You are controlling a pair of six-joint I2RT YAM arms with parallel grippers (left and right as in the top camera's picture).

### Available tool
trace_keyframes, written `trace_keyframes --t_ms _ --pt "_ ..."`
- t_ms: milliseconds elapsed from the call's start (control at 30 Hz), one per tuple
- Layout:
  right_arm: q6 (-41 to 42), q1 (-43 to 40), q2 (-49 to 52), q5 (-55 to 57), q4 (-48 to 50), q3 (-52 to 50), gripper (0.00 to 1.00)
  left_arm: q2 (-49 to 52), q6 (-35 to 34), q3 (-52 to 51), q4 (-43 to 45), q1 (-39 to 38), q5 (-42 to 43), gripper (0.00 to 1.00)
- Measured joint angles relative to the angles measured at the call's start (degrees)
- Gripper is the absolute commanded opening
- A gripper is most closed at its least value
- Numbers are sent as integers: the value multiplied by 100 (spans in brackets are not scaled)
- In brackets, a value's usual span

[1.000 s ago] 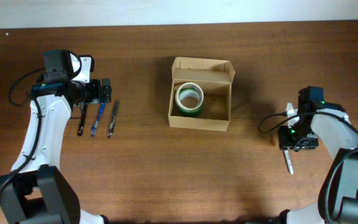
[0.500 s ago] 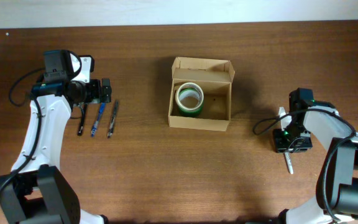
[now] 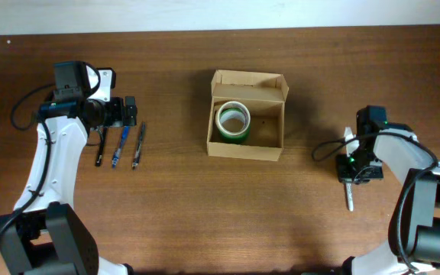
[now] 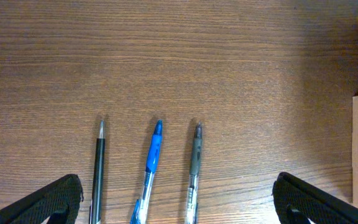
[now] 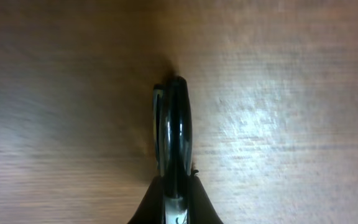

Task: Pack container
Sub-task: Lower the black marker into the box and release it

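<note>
Overhead: we record the container [image 3: 244,150] open at the middle of the table [image 3: 166,221], with a green tape roll [image 3: 233,122] in its left half. The left gripper [image 3: 131,111] is near three pens [image 3: 118,147]. The right gripper [image 3: 350,182] is well to the right of the container.

Left wrist: the fingers [image 4: 53,199] are wide apart and hold nothing.

Right wrist: the fingers [image 5: 201,214] are clamped on a slender pen-like object [image 5: 174,137] over the wood.
</note>
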Motion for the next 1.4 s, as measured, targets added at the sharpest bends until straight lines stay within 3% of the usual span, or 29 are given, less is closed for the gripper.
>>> trace_keyframes --t_ms 167,233,300,467,600,700,1000,1400 --pt "140 46 122 -752 -870 1668 4 0 2 0 -2 0 0 99" --pt "170 295 129 -953 -1399 3091 4 0 0 0 4 0 -9 99" --pt "175 527 116 -1010 -1683 3882 4 0 0 0 4 0 0 99" --pt "-186 2151 39 -1056 -2361 5949 4 0 0 0 -2 0 0 99" --pt "-1084 3488 127 -745 -2570 6017 4 0 0 0 0 0 0 99" --pt "-1742 3864 315 -638 -2577 6017 4 0 0 0 0 0 0 99" --pt "-3860 4072 1176 -645 -2732 6019 4 0 0 0 0 0 0 99" --pt "-4395 4072 2430 -765 -3132 6019 4 0 0 0 0 0 0 99"
